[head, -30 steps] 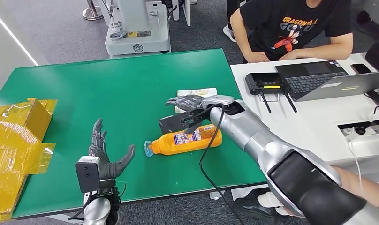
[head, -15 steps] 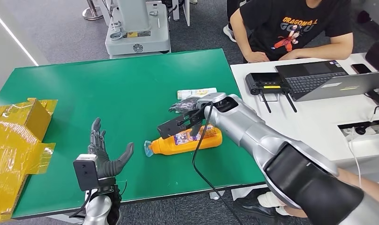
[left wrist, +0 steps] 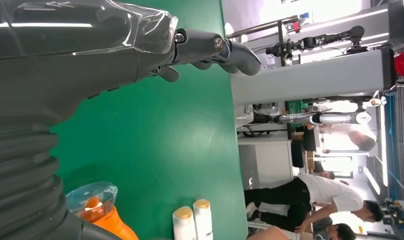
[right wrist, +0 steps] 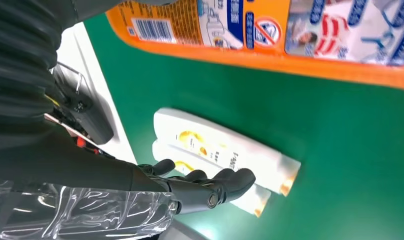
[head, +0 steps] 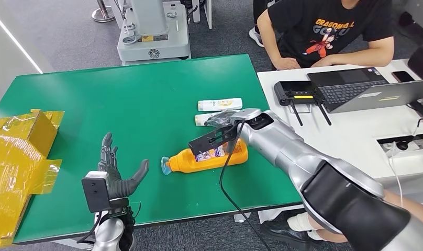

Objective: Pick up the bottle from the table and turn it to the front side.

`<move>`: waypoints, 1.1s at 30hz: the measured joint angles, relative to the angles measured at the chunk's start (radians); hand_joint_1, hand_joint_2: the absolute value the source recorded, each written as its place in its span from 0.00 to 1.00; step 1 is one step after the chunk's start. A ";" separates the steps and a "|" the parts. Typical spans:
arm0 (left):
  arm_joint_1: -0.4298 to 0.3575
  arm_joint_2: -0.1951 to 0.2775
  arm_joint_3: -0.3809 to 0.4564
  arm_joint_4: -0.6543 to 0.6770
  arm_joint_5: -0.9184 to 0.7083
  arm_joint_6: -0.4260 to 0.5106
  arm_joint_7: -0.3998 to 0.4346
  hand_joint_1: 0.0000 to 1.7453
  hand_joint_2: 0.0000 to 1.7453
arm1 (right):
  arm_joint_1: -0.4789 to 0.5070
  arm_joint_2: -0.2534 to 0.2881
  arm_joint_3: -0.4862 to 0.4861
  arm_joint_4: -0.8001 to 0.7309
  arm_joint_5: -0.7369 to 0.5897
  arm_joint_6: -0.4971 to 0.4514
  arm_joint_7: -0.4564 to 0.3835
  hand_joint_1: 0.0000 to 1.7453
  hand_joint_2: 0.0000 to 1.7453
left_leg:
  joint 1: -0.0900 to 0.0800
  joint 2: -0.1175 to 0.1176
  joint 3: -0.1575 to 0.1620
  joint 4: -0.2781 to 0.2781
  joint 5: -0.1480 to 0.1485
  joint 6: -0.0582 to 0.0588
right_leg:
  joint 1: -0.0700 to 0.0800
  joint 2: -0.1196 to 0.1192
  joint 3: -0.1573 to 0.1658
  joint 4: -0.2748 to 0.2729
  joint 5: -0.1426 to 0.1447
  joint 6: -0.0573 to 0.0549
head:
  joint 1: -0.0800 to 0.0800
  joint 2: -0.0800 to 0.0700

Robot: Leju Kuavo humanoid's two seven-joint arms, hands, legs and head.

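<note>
Head view, right hand [head: 220, 119] overlapping bottle [head: 207, 158]

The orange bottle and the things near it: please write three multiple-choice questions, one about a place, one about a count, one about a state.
1. Where does the orange bottle lie?
A. on the green table
B. on the white desk
C. in the yellow box

2. How many white bottles lie beyond it?
A. one
B. two
C. four

3. How is the left hand?
A. holding the bottle
B. closed in a fist
C. open, holding nothing

Answers:
1 A, it lies on its side on the green top.
2 B, the right wrist view shows a pair side by side.
3 C, its fingers are spread, apart from the bottle.
</note>
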 joint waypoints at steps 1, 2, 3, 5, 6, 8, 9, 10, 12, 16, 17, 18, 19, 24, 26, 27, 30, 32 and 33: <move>0.000 0.000 0.002 0.000 0.000 0.000 0.001 0.00 1.00 | 0.003 -0.001 0.002 0.000 -0.004 0.000 -0.001 0.00 1.00 | 0.000 0.000 0.000 0.000 0.000 0.000 | 0.000 0.000 0.000 0.000 0.000 0.000 | 0.000 0.000; 0.000 0.000 0.003 0.000 0.000 -0.001 0.001 0.00 1.00 | 0.005 -0.002 0.003 0.001 -0.009 0.000 -0.003 0.00 1.00 | 0.000 0.000 0.000 0.000 0.000 0.000 | 0.000 0.000 0.000 0.000 0.000 0.000 | 0.000 0.000; 0.000 0.001 0.004 0.000 -0.001 -0.001 0.002 0.00 1.00 | 0.008 -0.003 0.005 0.001 -0.013 0.000 -0.006 0.00 1.00 | 0.000 0.000 0.000 0.000 0.000 0.000 | 0.000 0.000 0.000 0.000 0.000 0.000 | 0.000 0.000; 0.000 0.001 0.006 0.000 -0.002 -0.002 0.002 0.00 1.00 | 0.019 -0.004 0.008 0.001 -0.020 -0.003 -0.014 0.00 1.00 | 0.000 0.000 0.000 0.000 0.000 0.000 | 0.000 0.000 0.000 0.000 0.000 0.000 | 0.000 0.000; 0.000 0.002 0.007 0.000 -0.002 -0.002 0.002 0.00 1.00 | 0.026 -0.004 0.010 0.001 -0.024 -0.004 -0.019 0.00 1.00 | 0.000 0.000 0.000 0.000 0.000 0.000 | 0.000 0.000 0.000 0.000 0.000 0.000 | 0.000 0.000; 0.000 0.003 0.008 0.000 -0.003 -0.001 0.002 0.00 1.00 | 0.040 -0.004 0.014 0.001 -0.031 -0.008 -0.026 0.00 1.00 | 0.000 0.000 0.000 0.000 0.000 0.000 | 0.000 0.000 0.000 0.000 0.000 0.000 | 0.000 0.000; 0.000 0.004 0.008 0.000 -0.003 -0.001 0.002 0.00 1.00 | 0.046 -0.004 0.016 0.001 -0.032 -0.009 -0.029 0.00 1.00 | 0.000 0.000 0.000 0.000 0.000 0.000 | 0.000 0.000 0.000 0.000 0.000 0.000 | 0.000 0.000; 0.001 0.005 0.008 0.000 -0.003 0.000 0.002 0.00 1.00 | 0.050 -0.004 0.018 0.001 -0.033 -0.010 -0.030 0.00 1.00 | 0.000 0.000 0.000 0.000 0.000 0.000 | 0.000 0.000 0.000 0.000 0.000 0.000 | 0.000 0.000; 0.001 0.006 0.008 0.000 -0.003 0.001 0.002 0.00 1.00 | 0.054 -0.004 0.022 0.001 -0.033 -0.009 -0.032 0.00 1.00 | 0.000 0.000 0.000 0.000 0.000 0.000 | 0.000 0.001 0.000 0.000 0.001 0.000 | 0.000 0.000; 0.001 0.008 0.008 0.000 -0.002 0.002 0.002 0.00 1.00 | 0.057 -0.004 0.027 0.001 -0.033 0.001 -0.032 0.00 1.00 | 0.000 0.000 0.000 0.000 0.001 0.001 | 0.000 0.000 0.000 0.000 0.001 0.001 | 0.000 0.000; 0.001 0.008 0.008 0.000 -0.002 0.003 0.002 0.00 1.00 | 0.057 -0.004 0.029 0.001 -0.033 0.003 -0.032 0.00 1.00 | 0.000 0.000 0.000 0.000 0.001 0.001 | 0.000 0.000 0.000 0.000 0.001 0.001 | 0.000 0.000; 0.001 0.008 0.009 0.000 -0.001 0.003 0.001 0.00 1.00 | 0.057 -0.003 0.030 0.001 -0.033 0.003 -0.032 0.00 1.00 | 0.000 0.000 0.000 0.000 0.001 0.001 | 0.000 0.000 0.000 0.000 0.001 0.001 | 0.000 0.000; 0.001 0.008 0.009 0.000 0.000 0.004 0.001 0.00 1.00 | 0.057 -0.002 0.032 0.001 -0.033 0.003 -0.032 0.00 1.00 | 0.000 0.000 0.000 0.000 0.001 0.001 | 0.000 0.000 0.000 0.000 0.001 0.001 | 0.000 0.000; 0.001 0.009 0.014 0.000 0.006 0.008 -0.001 0.00 1.00 | 0.056 0.006 0.040 0.002 -0.032 0.003 -0.025 0.00 1.00 | 0.000 0.000 0.000 0.000 0.001 0.001 | 0.000 0.000 0.000 0.000 0.001 0.001 | 0.000 0.000; 0.001 0.009 0.017 0.000 0.006 0.008 -0.001 0.00 1.00 | 0.056 0.009 0.043 0.002 -0.029 0.003 -0.019 0.00 1.00 | 0.000 0.000 0.000 0.000 0.001 0.001 | 0.000 0.000 0.000 0.000 0.001 0.001 | 0.000 0.000; 0.001 0.009 0.018 0.000 0.007 0.008 -0.001 0.00 1.00 | 0.056 0.011 0.045 0.003 -0.028 0.004 -0.016 0.00 1.00 | 0.000 0.000 0.000 0.000 0.001 0.001 | 0.000 0.000 0.000 0.000 0.001 0.001 | 0.000 0.000; 0.001 0.009 0.022 0.000 0.007 0.008 -0.001 0.00 1.00 | 0.056 0.013 0.050 0.003 -0.027 0.005 -0.011 0.00 1.00 | 0.000 0.000 0.000 0.000 0.001 0.001 | 0.000 0.000 0.000 0.000 0.001 0.001 | 0.000 0.000; 0.001 0.009 0.025 0.000 0.008 0.008 -0.001 0.00 1.00 | 0.056 0.014 0.054 0.004 -0.025 0.006 -0.009 0.00 1.00 | 0.000 0.000 -0.001 0.000 0.001 0.001 | 0.000 0.000 0.000 0.000 0.001 0.001 | 0.000 0.000; 0.001 0.009 0.026 0.000 0.008 0.008 -0.001 0.00 1.00 | 0.055 0.014 0.056 0.004 -0.023 0.006 -0.007 0.00 1.00 | 0.000 0.000 -0.001 0.000 0.001 0.001 | 0.000 0.000 0.000 0.000 0.001 0.001 | 0.000 0.000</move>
